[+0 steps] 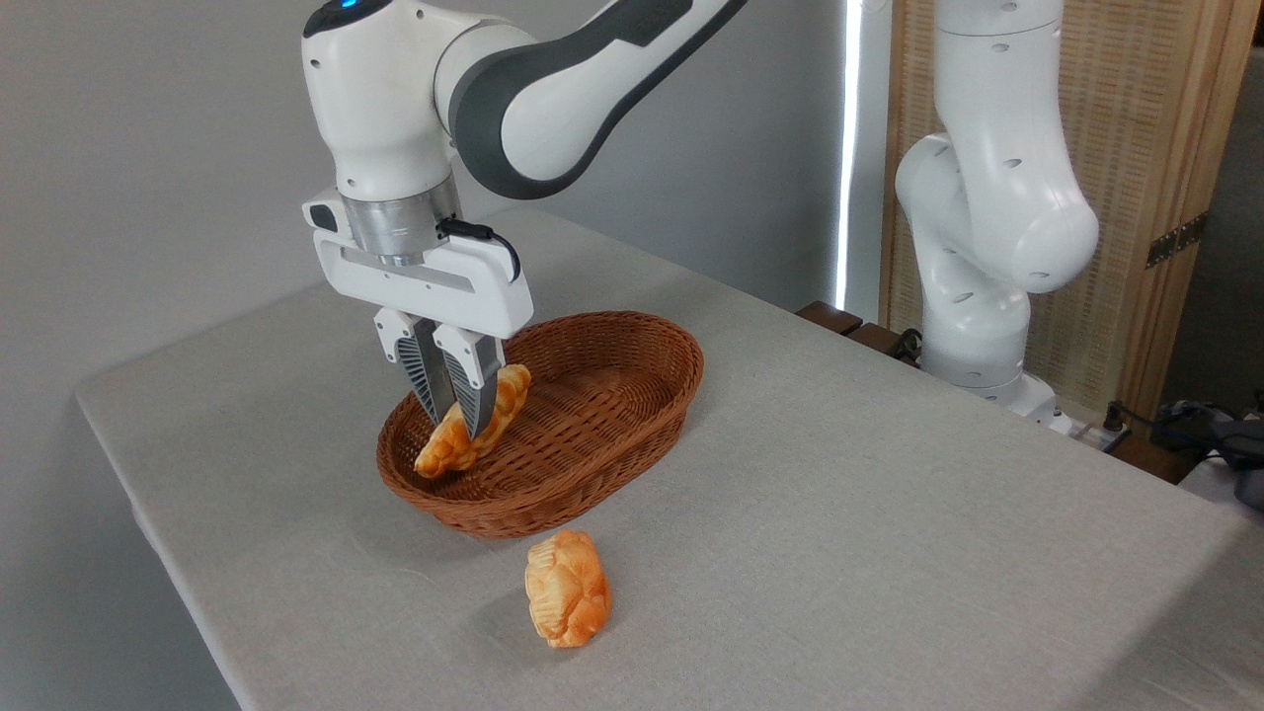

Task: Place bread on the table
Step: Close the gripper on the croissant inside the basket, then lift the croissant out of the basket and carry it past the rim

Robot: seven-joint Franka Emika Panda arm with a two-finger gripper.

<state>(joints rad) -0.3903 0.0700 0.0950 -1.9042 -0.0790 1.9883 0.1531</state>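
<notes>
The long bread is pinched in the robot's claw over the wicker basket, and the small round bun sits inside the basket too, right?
Not quite. The small bun lies on the table, in front of the wicker basket, not inside it. The rest holds: the camera view shows the gripper closed on the long bread over the basket.

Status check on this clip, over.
Gripper shut on bread, tilted inside basket. Not yet on table. Small bun lies just beyond basket rim.
</notes>
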